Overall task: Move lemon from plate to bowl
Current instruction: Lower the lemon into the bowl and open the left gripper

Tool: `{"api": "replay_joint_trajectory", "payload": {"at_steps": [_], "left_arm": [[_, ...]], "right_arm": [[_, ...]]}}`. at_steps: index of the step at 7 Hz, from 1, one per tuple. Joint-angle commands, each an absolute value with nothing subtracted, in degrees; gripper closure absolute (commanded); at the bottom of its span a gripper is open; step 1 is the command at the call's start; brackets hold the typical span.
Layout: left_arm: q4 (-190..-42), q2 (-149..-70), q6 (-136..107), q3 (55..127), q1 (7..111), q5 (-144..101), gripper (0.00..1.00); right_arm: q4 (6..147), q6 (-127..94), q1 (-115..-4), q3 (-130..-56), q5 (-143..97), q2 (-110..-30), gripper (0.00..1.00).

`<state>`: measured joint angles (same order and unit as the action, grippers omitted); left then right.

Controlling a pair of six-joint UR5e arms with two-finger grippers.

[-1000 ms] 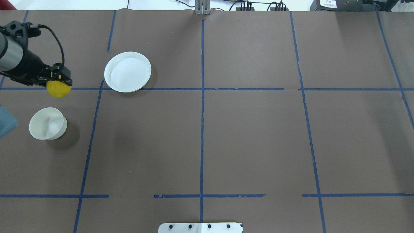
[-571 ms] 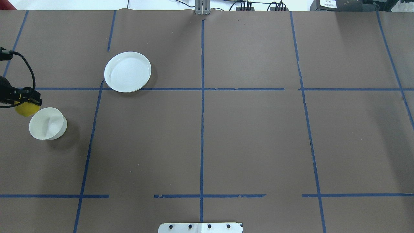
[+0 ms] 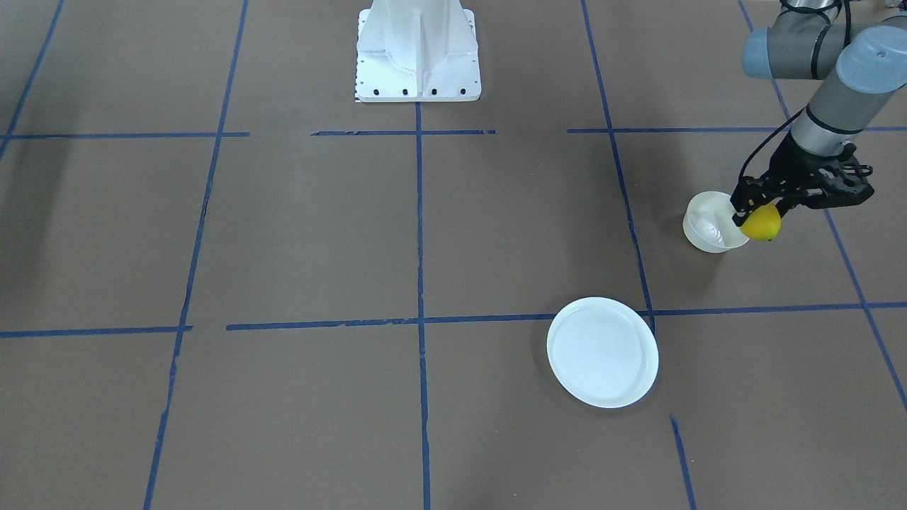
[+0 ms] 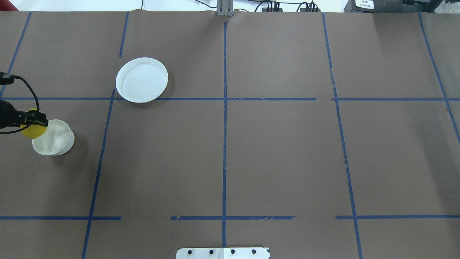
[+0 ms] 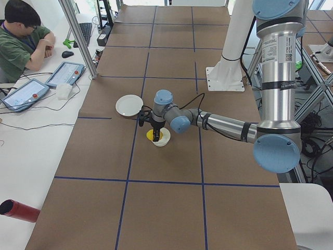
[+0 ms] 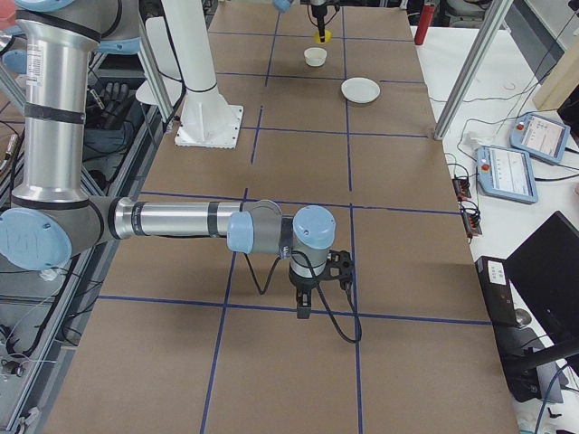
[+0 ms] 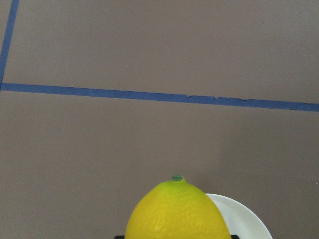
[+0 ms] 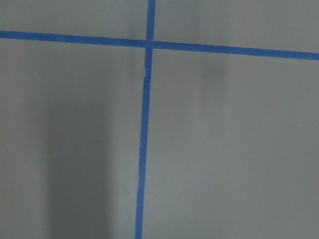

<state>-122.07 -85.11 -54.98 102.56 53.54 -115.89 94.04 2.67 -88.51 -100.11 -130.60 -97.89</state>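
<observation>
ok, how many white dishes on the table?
2. The plate lies empty out front; the bowl stands nearer, far to the robot's left, lemon held at its rim.

lemon (image 3: 762,224): aloft over bowl (image 3: 705,228) rim | plate (image 3: 602,352): white, flat, apart

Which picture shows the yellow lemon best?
The left wrist view: the lemon sits large at the bottom, green tip and bumpy skin clear. The front-facing view shows it small in the left gripper by the bowl; overhead it is partly hidden; side views show a speck.
</observation>
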Motion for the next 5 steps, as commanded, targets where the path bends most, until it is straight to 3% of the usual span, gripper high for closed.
{"api": "replay_joint_trajectory", "payload": {"at_steps": [1, 3, 4, 5], "left_arm": [[-123.22, -85.08, -55.55, 102.13, 51.51, -116.45, 1.00], [-122.87, -85.08, -55.55, 101.95, 50.28, -117.33, 1.00], [-122.87, -85.08, -55.55, 101.87, 49.93, -117.68, 0.86], [-122.78, -85.08, -55.46, 101.87, 49.05, -117.60, 0.52]], "right_arm": [[94.04, 2.64, -88.51, -100.11, -130.61, -97.91, 0.00], [94.04, 2.64, -88.51, -100.11, -130.61, -97.91, 0.00], [94.04, 2.64, -88.51, -100.11, -130.61, -97.91, 0.00], [94.04, 2.64, -88.51, -100.02, -130.61, -97.91, 0.00]]}}
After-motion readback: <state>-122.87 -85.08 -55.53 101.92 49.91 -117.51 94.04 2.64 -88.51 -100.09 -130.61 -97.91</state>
